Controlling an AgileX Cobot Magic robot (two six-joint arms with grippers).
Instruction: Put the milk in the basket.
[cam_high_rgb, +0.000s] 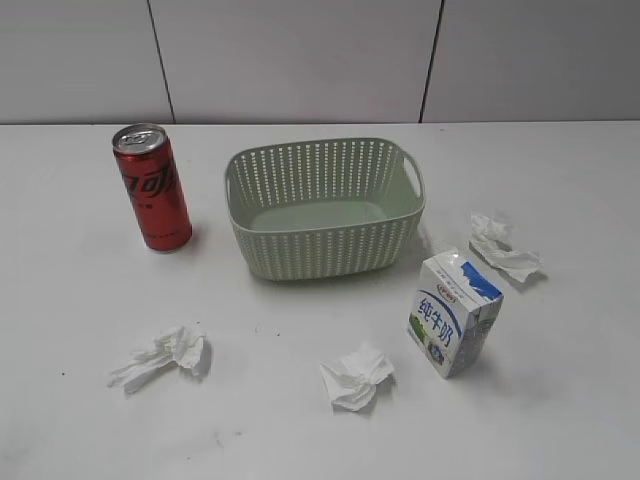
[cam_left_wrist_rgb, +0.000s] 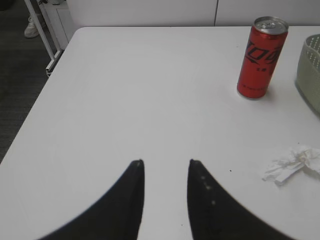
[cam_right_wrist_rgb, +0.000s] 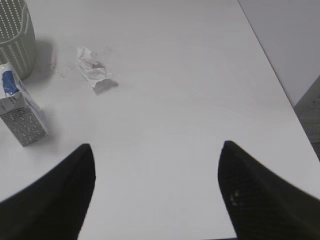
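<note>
The milk (cam_high_rgb: 455, 313), a small white carton with a blue top and blue characters, stands upright on the white table, to the front right of the basket. It also shows at the left edge of the right wrist view (cam_right_wrist_rgb: 21, 114). The pale green basket (cam_high_rgb: 322, 206) stands empty at mid table; its edge shows in the left wrist view (cam_left_wrist_rgb: 310, 72) and the right wrist view (cam_right_wrist_rgb: 15, 35). My left gripper (cam_left_wrist_rgb: 166, 162) is open and empty above bare table. My right gripper (cam_right_wrist_rgb: 157, 147) is wide open and empty, to the right of the milk. Neither gripper shows in the exterior view.
A red soda can (cam_high_rgb: 152, 187) stands left of the basket. Crumpled white tissues lie at the front left (cam_high_rgb: 160, 357), front middle (cam_high_rgb: 355, 376) and right of the basket (cam_high_rgb: 503, 248). The table's left edge (cam_left_wrist_rgb: 30, 115) and right edge (cam_right_wrist_rgb: 277, 80) are near.
</note>
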